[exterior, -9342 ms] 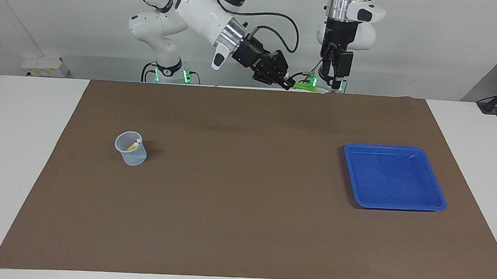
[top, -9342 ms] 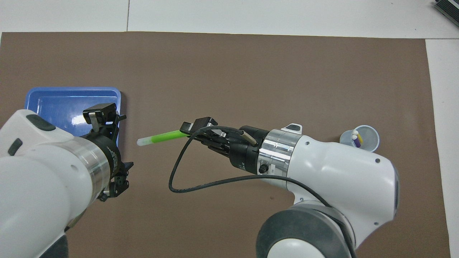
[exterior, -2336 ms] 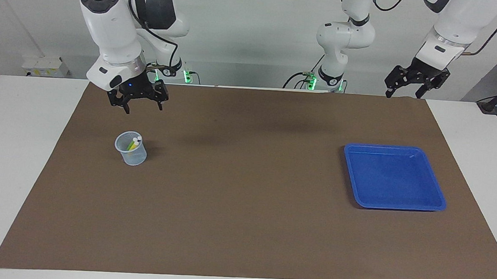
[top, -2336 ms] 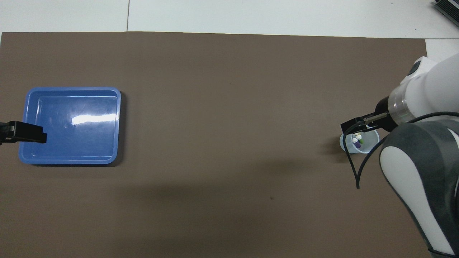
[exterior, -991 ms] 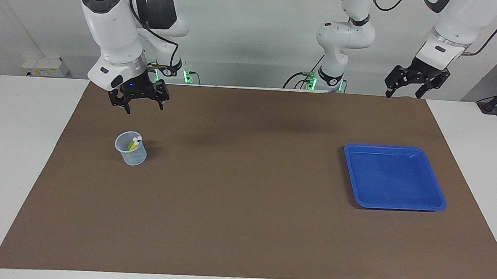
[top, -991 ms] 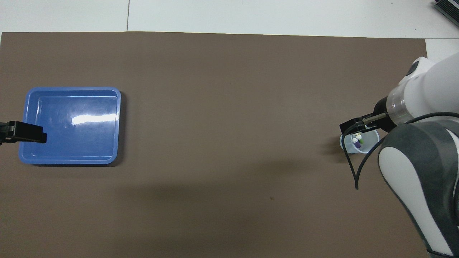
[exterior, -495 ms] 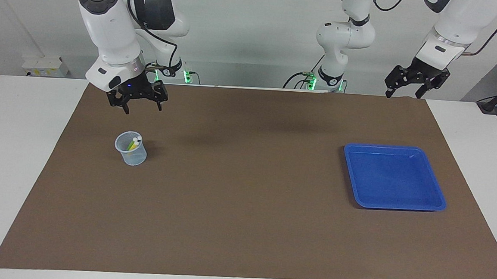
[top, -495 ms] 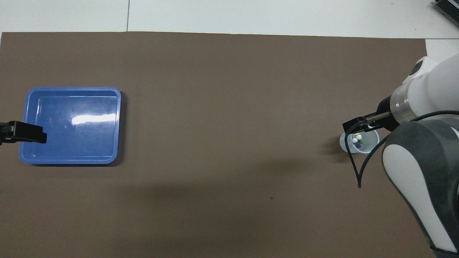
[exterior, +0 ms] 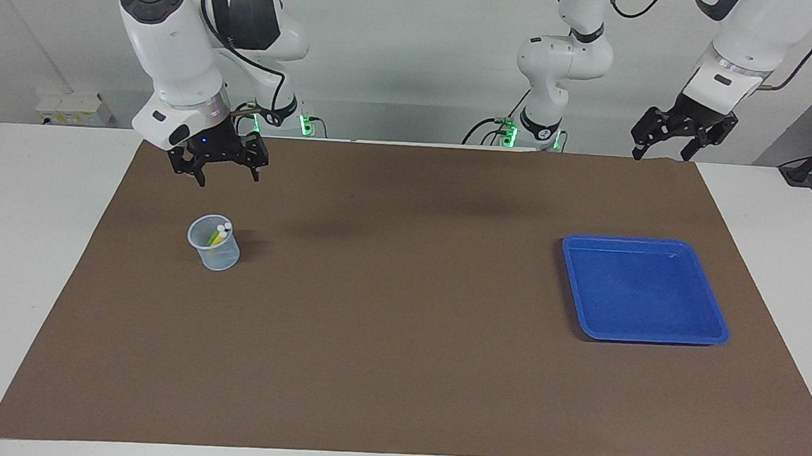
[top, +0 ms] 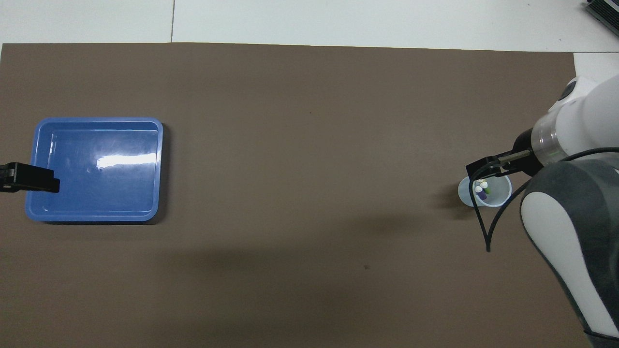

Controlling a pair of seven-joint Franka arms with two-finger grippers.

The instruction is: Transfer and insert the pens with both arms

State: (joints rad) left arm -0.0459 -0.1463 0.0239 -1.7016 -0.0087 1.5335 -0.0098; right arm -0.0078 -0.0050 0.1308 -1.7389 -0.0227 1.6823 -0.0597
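I'm looking at a robotics lab bench: a white table under a brown mat, bare pale wall, two big white arms mounted at its edge, green status lights glowing on their bases, cables trailing, a wall socket box.

surface: white table | cover: brown mat spread over most of it | on mat: pale plastic cup toward right arm's end; blue tray toward left arm's end, well apart
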